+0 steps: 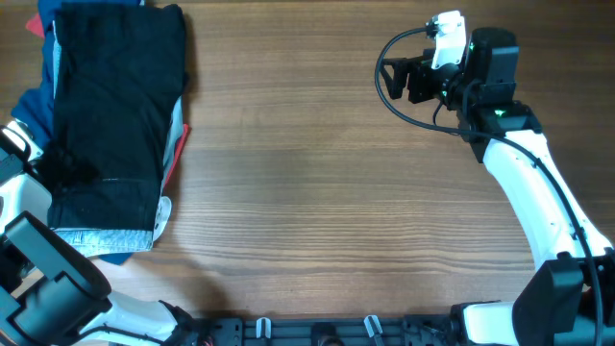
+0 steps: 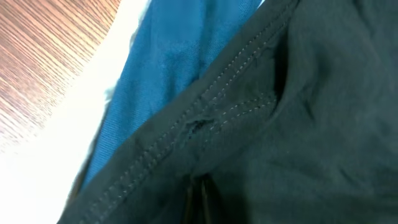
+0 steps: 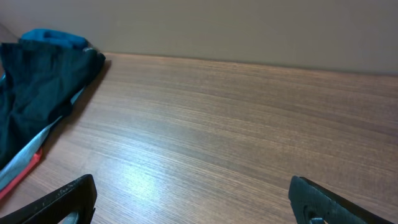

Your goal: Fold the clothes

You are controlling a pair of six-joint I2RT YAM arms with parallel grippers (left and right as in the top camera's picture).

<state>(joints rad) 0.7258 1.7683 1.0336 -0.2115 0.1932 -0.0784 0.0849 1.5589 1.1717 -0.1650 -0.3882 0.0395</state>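
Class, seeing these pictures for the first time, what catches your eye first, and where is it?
The black shorts lie atop a pile of clothes at the table's left edge, the left end effector shut on them. Across the wood, the right end effector hangs open at the far right.

The table [image 1: 317, 173] carries one stack of garments [image 1: 101, 237] at its far left corner. The shorts [image 1: 115, 96] lie on top of the stack, running lengthwise from the far edge toward the near edge. Lower garments protrude past the shorts on the left, on the right and at the near end. The left gripper [image 1: 43, 173] sits at the near left part of the shorts, against the fabric. The right gripper [image 1: 399, 82] stands over the far right part of the table, well apart from the stack, with its fingers pointing left toward the stack.
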